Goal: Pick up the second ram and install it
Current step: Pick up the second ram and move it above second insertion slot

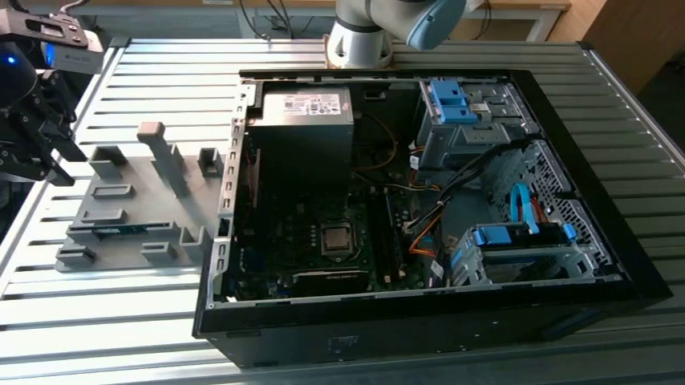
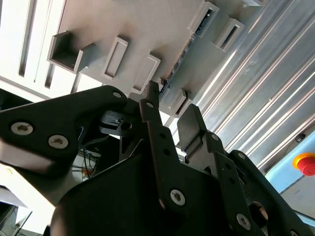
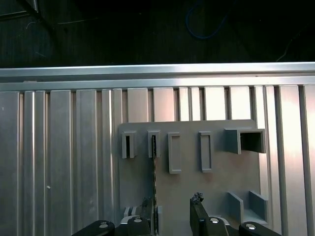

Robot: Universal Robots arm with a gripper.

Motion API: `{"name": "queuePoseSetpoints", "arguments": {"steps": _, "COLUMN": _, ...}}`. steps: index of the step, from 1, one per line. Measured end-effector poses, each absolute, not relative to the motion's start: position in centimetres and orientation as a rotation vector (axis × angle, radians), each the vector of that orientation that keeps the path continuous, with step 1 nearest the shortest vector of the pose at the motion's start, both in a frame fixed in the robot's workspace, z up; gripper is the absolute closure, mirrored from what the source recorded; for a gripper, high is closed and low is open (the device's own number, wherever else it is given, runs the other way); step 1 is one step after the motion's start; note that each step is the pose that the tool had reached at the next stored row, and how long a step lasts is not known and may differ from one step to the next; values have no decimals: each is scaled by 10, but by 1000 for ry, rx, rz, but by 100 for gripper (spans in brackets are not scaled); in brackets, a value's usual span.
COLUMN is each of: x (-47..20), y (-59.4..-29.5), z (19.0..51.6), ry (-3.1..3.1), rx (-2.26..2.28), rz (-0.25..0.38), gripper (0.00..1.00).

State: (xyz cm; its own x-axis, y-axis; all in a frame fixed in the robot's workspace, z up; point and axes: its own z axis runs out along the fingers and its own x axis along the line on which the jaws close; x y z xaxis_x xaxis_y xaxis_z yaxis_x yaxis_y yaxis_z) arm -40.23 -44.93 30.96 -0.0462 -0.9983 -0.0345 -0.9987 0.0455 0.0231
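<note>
The second ram (image 3: 153,177) is seen set on edge in the grey holder block (image 3: 216,187), its long axis bridging two of the block's slots, while the gripper (image 3: 172,209) is held spread above the block, nothing being gripped.

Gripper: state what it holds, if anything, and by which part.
Nothing. The gripper is open near the grey holder, and the second ram sits on edge in the holder's slot.

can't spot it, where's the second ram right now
The second ram stands on edge in the grey holder, at the exterior view's left, beside the open computer case.
</note>
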Motion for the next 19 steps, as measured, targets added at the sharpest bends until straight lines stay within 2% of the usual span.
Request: {"name": "queuePoseSetpoints", "arguments": {"steps": 19, "x": -402, "y": -454, "z": 289, "ry": 2268, "rx": -2159, "rz": 63, "gripper": 57}}
